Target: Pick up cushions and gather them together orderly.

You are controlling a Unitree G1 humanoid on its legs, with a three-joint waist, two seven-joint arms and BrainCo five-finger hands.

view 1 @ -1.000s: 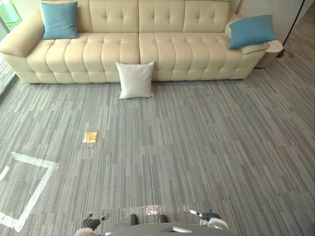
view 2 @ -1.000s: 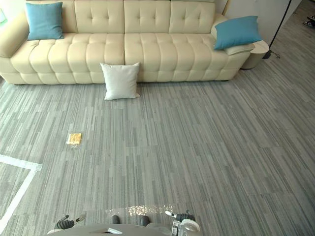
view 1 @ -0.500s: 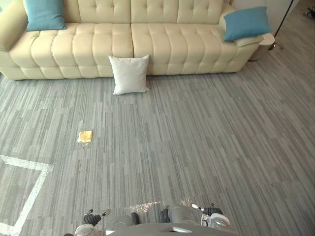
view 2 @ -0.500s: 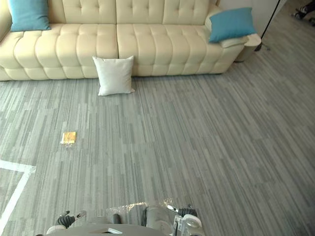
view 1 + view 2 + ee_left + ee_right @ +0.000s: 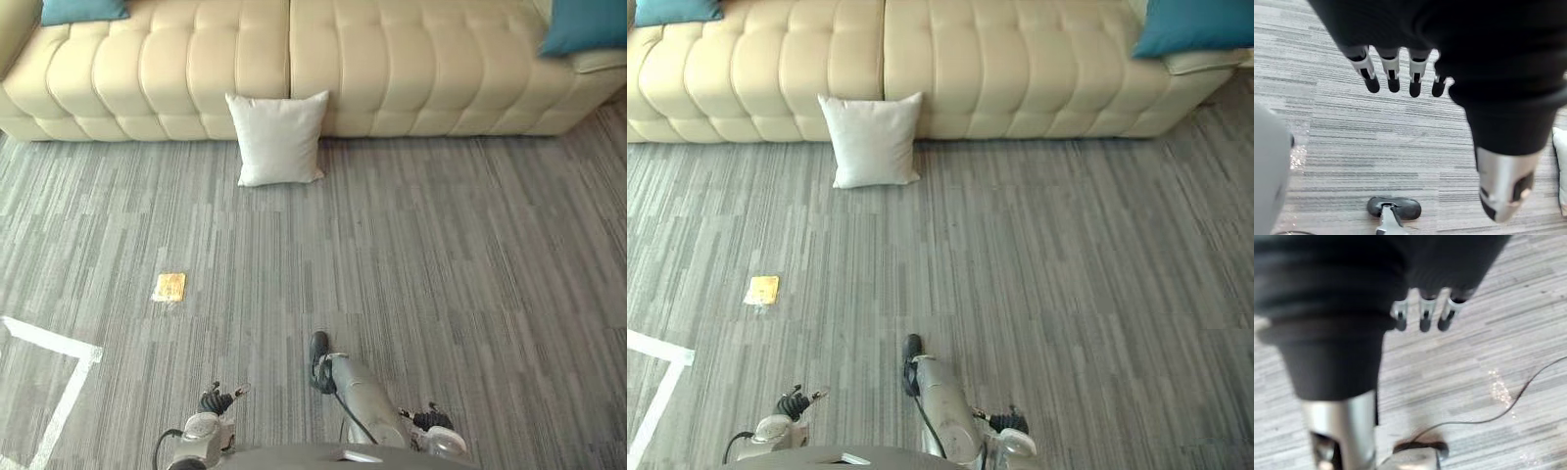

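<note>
A white cushion [image 5: 278,137] stands on the grey floor, leaning against the front of the cream sofa [image 5: 392,69]. One teal cushion [image 5: 83,9] lies on the sofa's far left seat. Another teal cushion [image 5: 586,23] rests on its right armrest. My left hand [image 5: 217,401] hangs low at my side, far from the cushions. In the left wrist view its fingers [image 5: 1391,73] are straight over bare carpet and hold nothing. My right hand [image 5: 431,420] hangs low on the other side. Its fingers [image 5: 1423,317] are also straight and empty.
A small yellow flat item [image 5: 169,287] lies on the carpet, left of centre. White tape lines [image 5: 54,343] mark the floor at the lower left. Open carpet stretches between me and the sofa.
The whole picture has shifted: the camera has come closer to the sofa and looks further down. The cushions lie where they were. Both hands still hang empty.
</note>
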